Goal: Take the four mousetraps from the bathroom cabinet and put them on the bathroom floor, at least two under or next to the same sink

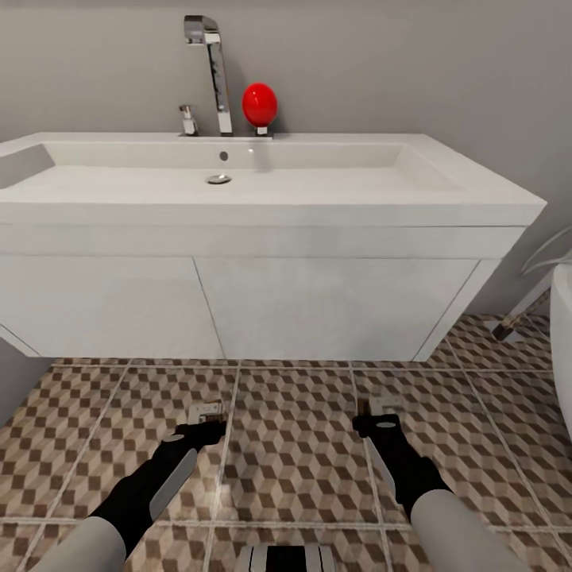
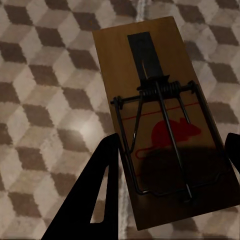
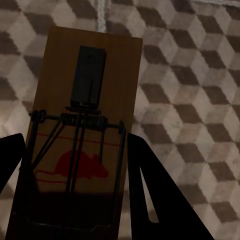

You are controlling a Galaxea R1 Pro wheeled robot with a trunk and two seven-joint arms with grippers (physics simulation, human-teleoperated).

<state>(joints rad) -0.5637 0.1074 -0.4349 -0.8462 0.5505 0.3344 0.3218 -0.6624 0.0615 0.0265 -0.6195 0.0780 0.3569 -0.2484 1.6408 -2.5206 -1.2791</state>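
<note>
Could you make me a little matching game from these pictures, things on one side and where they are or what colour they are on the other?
Things:
1. ball
2. tap
3. left gripper
4. floor

Descriptions:
A. shiny metal, standing behind the basin
B. brown, beige and white cube pattern
C. bright red, on the sink's back edge
D. closed on a mousetrap

Pairs: 1-C, 2-A, 3-D, 4-B

the right wrist view's lower edge cuts off the mousetrap (image 3: 80, 150); its near end is dark.
</note>
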